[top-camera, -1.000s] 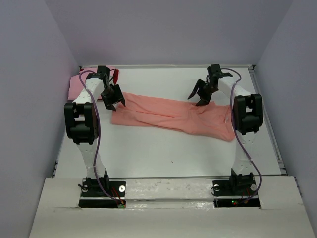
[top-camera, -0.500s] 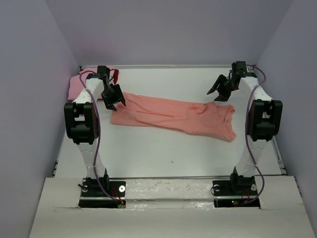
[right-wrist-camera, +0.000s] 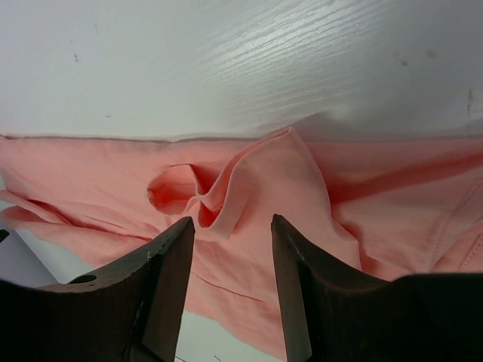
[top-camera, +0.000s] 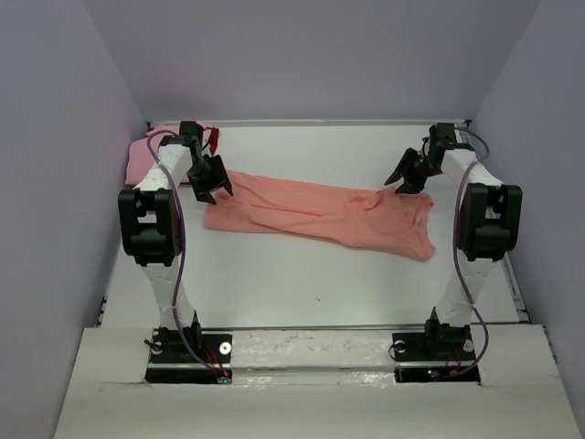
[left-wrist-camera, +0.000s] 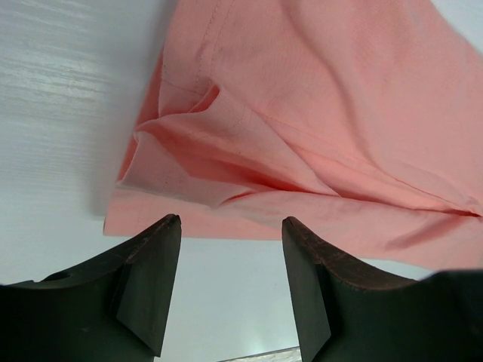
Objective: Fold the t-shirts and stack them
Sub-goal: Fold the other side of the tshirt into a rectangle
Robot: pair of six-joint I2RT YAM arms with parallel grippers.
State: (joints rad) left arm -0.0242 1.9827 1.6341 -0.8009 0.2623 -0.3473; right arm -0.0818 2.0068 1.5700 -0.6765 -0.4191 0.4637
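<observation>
A salmon-orange t-shirt [top-camera: 320, 212] lies stretched in a long crumpled band across the table. My left gripper [top-camera: 212, 187] hovers open at its left end. In the left wrist view the left gripper [left-wrist-camera: 232, 222] has only bare table between its fingers, and the t-shirt's [left-wrist-camera: 317, 113] hem lies just beyond the tips. My right gripper [top-camera: 399, 183] stands open over the shirt's right end. In the right wrist view the right gripper [right-wrist-camera: 233, 219] has a raised fold [right-wrist-camera: 249, 177] of the cloth just ahead of its tips. A lighter pink t-shirt [top-camera: 139, 157] lies at the back left, with a dark red bit [top-camera: 213, 139] beside it.
The white table [top-camera: 302, 283] is boxed in by purple walls on the left, back and right. A raised rim [top-camera: 514, 274] runs along the right side. Both arm bases are bolted at the near edge.
The right arm swung from the shirt's middle out to the back right, then eased back over the shirt's right end, its jaws narrowing. The left arm stayed still.
</observation>
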